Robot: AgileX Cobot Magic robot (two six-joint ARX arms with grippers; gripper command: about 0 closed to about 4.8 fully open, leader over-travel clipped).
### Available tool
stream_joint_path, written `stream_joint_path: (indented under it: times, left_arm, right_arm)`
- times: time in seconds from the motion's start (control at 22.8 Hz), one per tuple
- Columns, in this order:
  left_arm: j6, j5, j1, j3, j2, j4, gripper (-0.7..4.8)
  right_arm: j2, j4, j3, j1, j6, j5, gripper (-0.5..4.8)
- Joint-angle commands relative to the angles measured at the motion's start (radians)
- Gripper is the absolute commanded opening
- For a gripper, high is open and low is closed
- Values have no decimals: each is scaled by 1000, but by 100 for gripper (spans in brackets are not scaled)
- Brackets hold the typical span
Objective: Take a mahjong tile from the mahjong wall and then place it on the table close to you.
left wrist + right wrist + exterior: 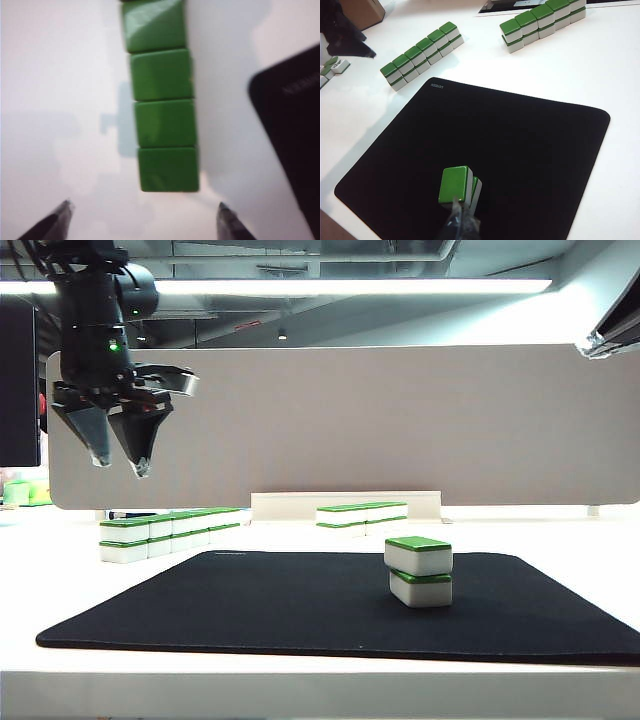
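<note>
The mahjong wall [170,530] is a row of green-topped white tiles stacked two high, left of the black mat on the white table [300,690]. My left gripper [120,460] hangs open high above that row with nothing between its fingers. In the left wrist view the row's green tops [162,100] run away from the left gripper [143,212], whose tips stand wide apart. The same wall [422,55] shows in the right wrist view. My right gripper [462,220] is shut and empty, raised above the mat. Only a bit of the right arm [612,332] shows in the exterior view.
A black mat [300,610] covers the middle, with a lone two-tile stack [420,572] on it. A second tile row [362,515] lies at the back before a grey partition [400,420]. A cardboard box [365,12] and loose tiles [332,67] sit at the far left.
</note>
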Motion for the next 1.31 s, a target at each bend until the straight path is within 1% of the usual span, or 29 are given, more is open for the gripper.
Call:
stream_joint_path:
  times: [0.04,0.26,0.35,0.7,1.14,1.31]
  left_arm:
    - [-72,42,19,1,-8,41,372]
    - [-85,55,22,0,-6,-6,372]
    - [-97,82,22,0,-1,-7,372]
    - [-85,86,23,1,51,-30,373]
    - [-68,83,24,1,114,-17,373]
    - [-66,82,24,1,132,8,373]
  right_arm:
    - [-1,12,3,2,-3,2,-1]
    - [-1,12,3,2,-2,2,-1]
    - [-1,11,3,2,-2,2,-1]
    - [-1,0,3,2,-2,0,-1]
    - [-1,-18,3,2,-2,-2,-1]
    - [-2,-18,3,2,-2,-2,-1]
